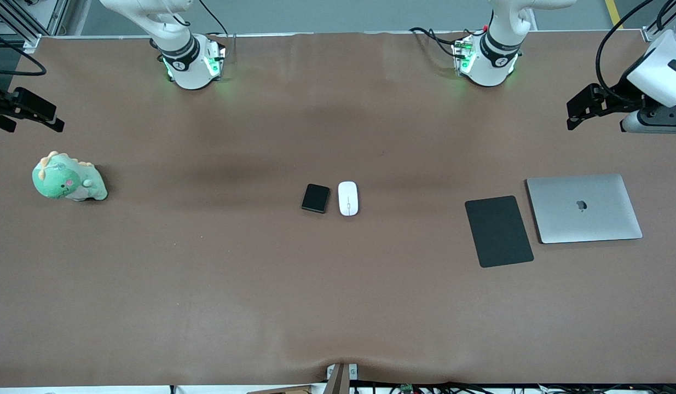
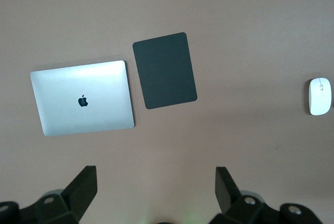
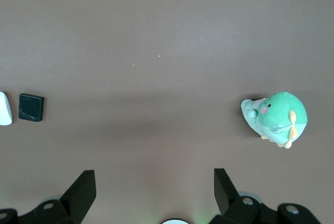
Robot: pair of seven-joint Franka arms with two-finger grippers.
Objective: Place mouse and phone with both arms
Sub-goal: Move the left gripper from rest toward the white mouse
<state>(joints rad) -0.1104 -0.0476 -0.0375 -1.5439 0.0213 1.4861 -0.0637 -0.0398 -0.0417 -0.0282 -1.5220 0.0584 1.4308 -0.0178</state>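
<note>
The white mouse (image 1: 348, 198) and the black phone (image 1: 316, 198) lie side by side at the table's middle, the phone toward the right arm's end. My left gripper (image 1: 572, 115) hangs open and empty over bare table at the left arm's end; in the left wrist view (image 2: 155, 179) the mouse (image 2: 319, 96) shows far off. My right gripper (image 1: 56, 121) hangs open and empty over bare table at the right arm's end; in the right wrist view (image 3: 154, 181) the phone (image 3: 31, 107) and the mouse's edge (image 3: 4, 108) show far off.
A silver laptop (image 1: 584, 208) (image 2: 82, 97) and a flat black mouse pad (image 1: 498, 231) (image 2: 165, 70) lie beside each other toward the left arm's end. A green plush dinosaur (image 1: 68, 178) (image 3: 275, 118) sits toward the right arm's end.
</note>
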